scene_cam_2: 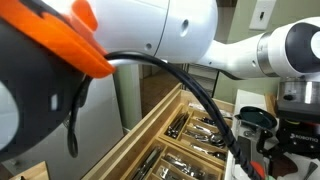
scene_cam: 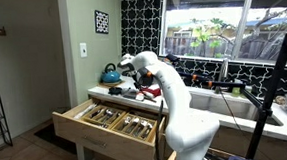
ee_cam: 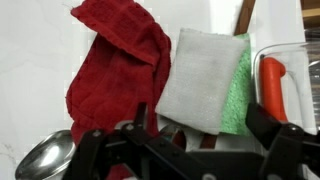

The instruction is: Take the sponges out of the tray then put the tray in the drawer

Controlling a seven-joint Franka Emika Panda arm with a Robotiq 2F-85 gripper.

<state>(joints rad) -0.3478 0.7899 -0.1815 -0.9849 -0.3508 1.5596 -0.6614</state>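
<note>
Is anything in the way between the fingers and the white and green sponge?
Nothing visible in the wrist view: the sponge lies just beyond the open fingers. The red cloth lies beside it, not across it.

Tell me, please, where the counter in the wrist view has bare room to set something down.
Bare white counter lies left of the red cloth, above the metal spoon. Rightward is crowded: white sponge, green sponge, clear tray.
</note>
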